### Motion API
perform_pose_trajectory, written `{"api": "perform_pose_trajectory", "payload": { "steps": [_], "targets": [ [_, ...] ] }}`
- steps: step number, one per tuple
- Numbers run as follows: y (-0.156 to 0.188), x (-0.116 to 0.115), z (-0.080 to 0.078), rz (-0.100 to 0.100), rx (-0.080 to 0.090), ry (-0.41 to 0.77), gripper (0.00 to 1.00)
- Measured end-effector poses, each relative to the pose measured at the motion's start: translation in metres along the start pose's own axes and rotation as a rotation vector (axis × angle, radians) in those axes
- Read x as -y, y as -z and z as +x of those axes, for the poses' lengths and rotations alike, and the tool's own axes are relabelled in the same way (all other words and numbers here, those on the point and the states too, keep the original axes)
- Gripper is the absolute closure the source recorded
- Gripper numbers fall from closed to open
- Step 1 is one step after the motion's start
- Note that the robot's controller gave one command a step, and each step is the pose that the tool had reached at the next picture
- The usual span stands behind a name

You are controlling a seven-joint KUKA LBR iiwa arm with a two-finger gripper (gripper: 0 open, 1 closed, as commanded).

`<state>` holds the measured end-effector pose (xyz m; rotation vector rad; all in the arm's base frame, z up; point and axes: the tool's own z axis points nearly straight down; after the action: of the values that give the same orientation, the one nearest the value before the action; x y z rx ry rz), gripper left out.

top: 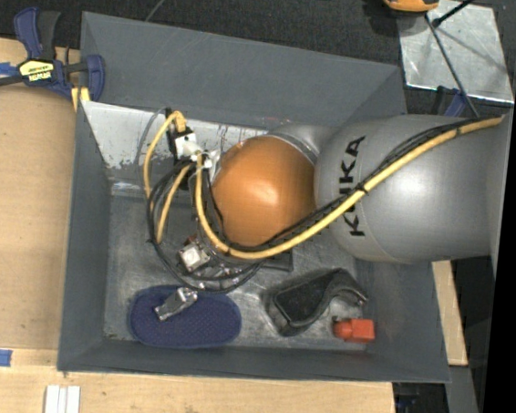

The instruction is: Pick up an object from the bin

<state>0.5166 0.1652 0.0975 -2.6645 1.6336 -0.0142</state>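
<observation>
A dark blue oval pad [192, 324] with a knitted look lies flat at the bin's front left. My gripper [175, 303] shows as a small metal tip over the pad's upper left part, at or just above its surface; most of the gripper is hidden under the arm. To the right lies a black curved object [306, 300] with a grey strap-like edge. A small red block [354, 328] sits just right of the black object, near the front wall.
The arm with its orange cover and looped yellow and black cables takes up the middle and back of the bin. The bin's sloping walls stand close around the things at the front.
</observation>
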Motion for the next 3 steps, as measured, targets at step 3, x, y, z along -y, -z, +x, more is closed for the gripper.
{"api": "perform_pose_trajectory", "payload": {
  "steps": [3],
  "targets": [
    [-0.01,-0.011,-0.027,0.024,-0.007,0.783,0.0]
  ]
}}
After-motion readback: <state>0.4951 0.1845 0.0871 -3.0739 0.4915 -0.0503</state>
